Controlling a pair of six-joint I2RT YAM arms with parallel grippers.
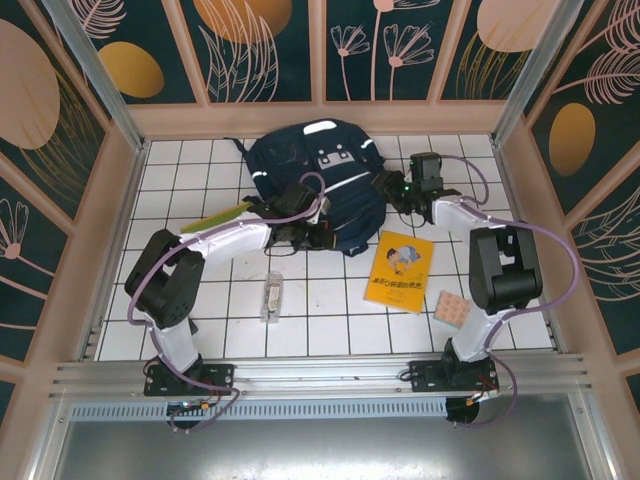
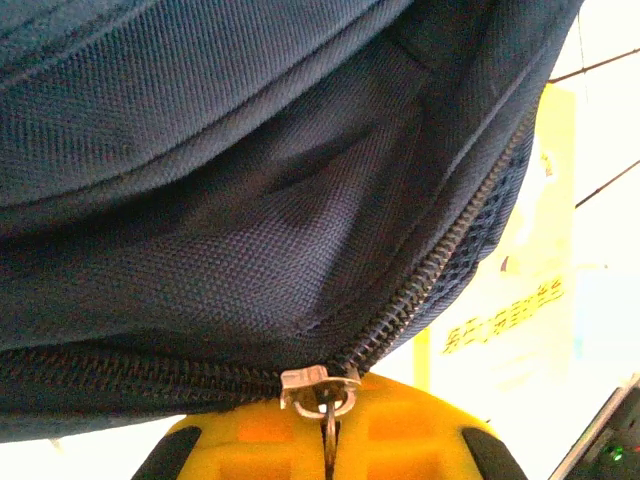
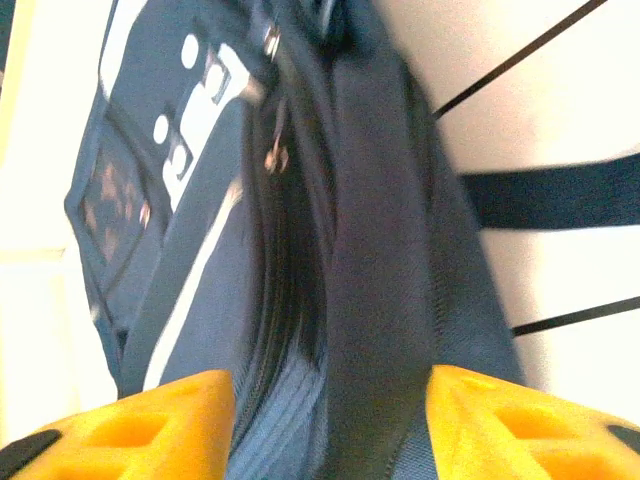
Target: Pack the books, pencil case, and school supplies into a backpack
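Hiding from view: most of the lime-green book [image 1: 228,214] — only a slanted strip shows by the left arm, left of the backpack [image 1: 320,165].
Left gripper [image 2: 328,440]: yellow fingers [image 2: 405,435], cut off by the frame's lower edge, pinched narrow on the metal zip pull [image 2: 320,386] at the backpack's near edge.
Right gripper [image 3: 330,425]: jaws wide, a thick fold of navy fabric showing in the gap but not gripped — open over the backpack's right side; the picture is smeared.
Backpack: far middle of the white tiled table [image 1: 340,320]; coarse woven cloth, white stripes, toothed zip.
Orange-yellow book [image 1: 402,270]: flat, near-right of the backpack; cover text too small to read.
Pad [image 1: 451,308]: pinkish dotted square, near right.
Clear box [image 1: 272,296]: narrow oblong, near left; contents unclear.
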